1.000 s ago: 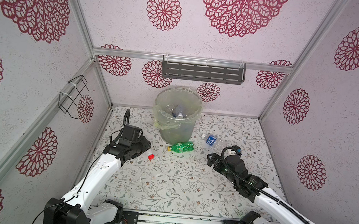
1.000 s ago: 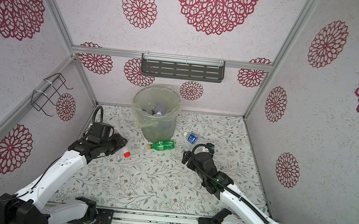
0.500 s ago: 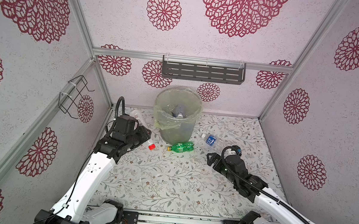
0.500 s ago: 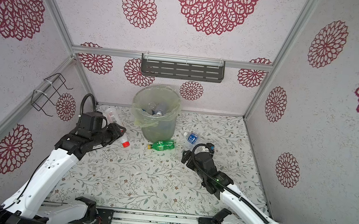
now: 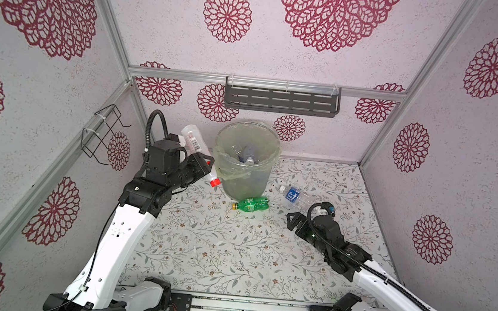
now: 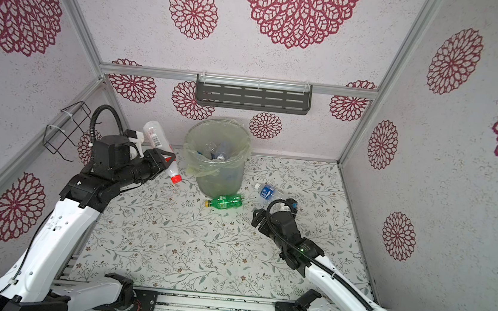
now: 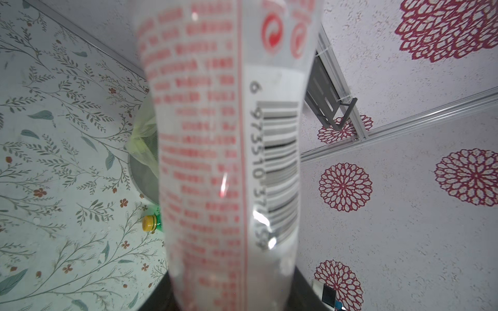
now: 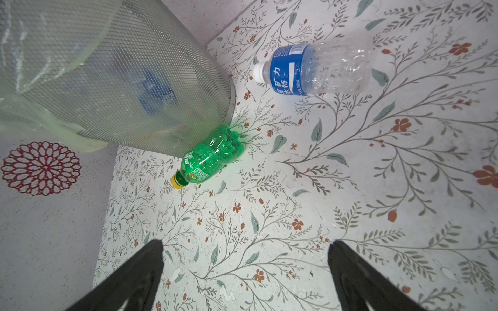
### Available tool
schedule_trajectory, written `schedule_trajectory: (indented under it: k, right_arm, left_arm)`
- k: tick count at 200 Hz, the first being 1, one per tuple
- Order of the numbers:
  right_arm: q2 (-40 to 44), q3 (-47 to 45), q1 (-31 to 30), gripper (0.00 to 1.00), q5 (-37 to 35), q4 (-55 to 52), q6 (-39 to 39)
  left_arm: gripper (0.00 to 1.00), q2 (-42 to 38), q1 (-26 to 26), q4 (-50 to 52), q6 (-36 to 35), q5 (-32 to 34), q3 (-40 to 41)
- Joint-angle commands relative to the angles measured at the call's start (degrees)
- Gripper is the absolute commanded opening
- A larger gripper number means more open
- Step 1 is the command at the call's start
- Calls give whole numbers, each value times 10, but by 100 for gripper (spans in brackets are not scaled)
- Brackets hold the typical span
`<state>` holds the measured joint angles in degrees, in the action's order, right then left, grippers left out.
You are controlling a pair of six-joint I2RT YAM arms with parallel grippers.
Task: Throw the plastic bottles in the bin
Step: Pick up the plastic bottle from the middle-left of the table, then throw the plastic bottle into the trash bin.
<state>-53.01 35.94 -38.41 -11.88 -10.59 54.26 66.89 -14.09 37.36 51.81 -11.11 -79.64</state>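
Red-capped bottle (image 5: 193, 141) clamped in left gripper (image 5: 204, 162), just beside bin (image 5: 248, 184) rim

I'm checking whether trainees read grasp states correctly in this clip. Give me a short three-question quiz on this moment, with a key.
1. How many bottles lie on the table outside the bin?
2. True or false: the right gripper is shut on a bottle.
3. The red-capped bottle is: A) lying inside the bin; B) held tilted, cap downward, by the left gripper beside the bin; C) standing on the table.
Key: 1. Two: the green bottle and the blue-labelled bottle. 2. False: it is open and empty. 3. B.
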Motion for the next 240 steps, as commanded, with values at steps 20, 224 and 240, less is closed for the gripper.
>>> schedule_trajectory:
  k: [20, 224, 240]
  right_arm:
    - [15, -10, 2, 99, -14, 2, 13]
    - [41, -24, 2, 99, -46, -11, 30]
    - [30, -20, 4, 99, -42, -4, 26]
  left_arm:
    - [46, -8, 4, -5, -4, 3, 4]
    - [97, 309, -14, 122, -44, -57, -502]
    - [97, 251, -8, 108, -48, -48, -435]
